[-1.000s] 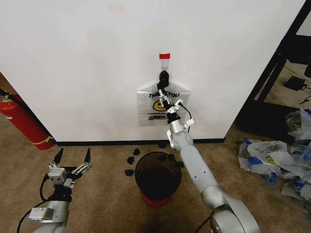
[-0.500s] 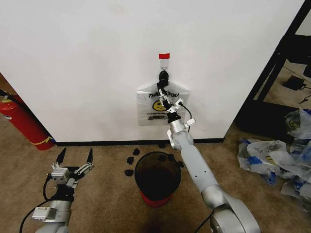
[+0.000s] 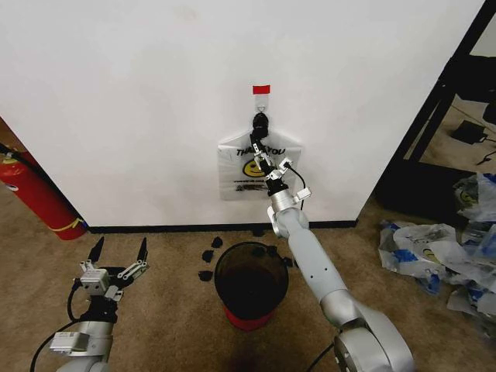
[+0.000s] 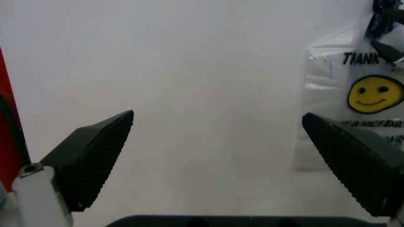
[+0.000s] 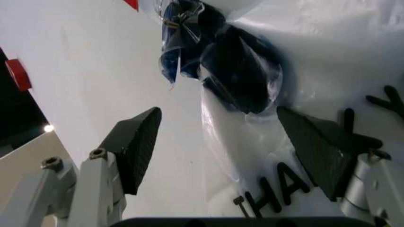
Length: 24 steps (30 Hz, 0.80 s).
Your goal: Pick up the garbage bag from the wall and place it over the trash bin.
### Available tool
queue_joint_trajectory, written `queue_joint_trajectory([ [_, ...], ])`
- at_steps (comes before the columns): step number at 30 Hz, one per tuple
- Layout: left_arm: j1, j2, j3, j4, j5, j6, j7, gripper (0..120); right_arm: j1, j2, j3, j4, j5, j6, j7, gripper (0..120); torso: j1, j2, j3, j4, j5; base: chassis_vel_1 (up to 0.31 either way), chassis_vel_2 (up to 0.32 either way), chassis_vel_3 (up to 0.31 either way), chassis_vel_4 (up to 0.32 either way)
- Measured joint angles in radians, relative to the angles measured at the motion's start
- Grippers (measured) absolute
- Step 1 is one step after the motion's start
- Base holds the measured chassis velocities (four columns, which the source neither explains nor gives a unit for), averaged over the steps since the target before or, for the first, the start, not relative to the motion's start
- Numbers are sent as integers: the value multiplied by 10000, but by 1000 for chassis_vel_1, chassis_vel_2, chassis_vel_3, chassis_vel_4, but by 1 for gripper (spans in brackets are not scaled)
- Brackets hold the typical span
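The garbage bag (image 3: 259,172), thin white plastic with a yellow smiley and black "THANK YOU" print, hangs flat on the white wall (image 3: 139,101) from a small white hook (image 3: 261,121) under a red tape strip (image 3: 262,90). My right gripper (image 3: 259,152) is raised against the bag's top, just below the hook. In the right wrist view it (image 5: 218,111) is open, its fingers (image 5: 136,146) on either side of the bunched dark blue handles (image 5: 233,71). The trash bin (image 3: 252,280), dark with a red base, stands on the carpet below. My left gripper (image 3: 120,249) waits open, low at the left.
A red fire extinguisher (image 3: 35,194) leans at the left wall. Several small black pieces (image 3: 209,256) lie by the baseboard beside the bin. A heap of similar plastic bags (image 3: 434,252) lies on the floor at the right, near a black rack (image 3: 442,101).
Almost nothing: the right arm has shifted very slightly while its gripper stays at the bag's handles. The left arm has barely moved.
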Motion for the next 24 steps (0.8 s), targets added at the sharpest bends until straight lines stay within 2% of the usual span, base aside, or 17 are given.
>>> queue_joint_trajectory([
  [11,24,-24,8,-7,12,-12,0,100,12,-27,1,59,12,-6,58,71,1,-1,2,-1,0,0,0,0,0],
  [24,80,-18,-8,-124,46,-13,-1,100,-97,-77,-97,510,156,-15,119,34,2,-1,1,-2,0,0,0,0,0],
])
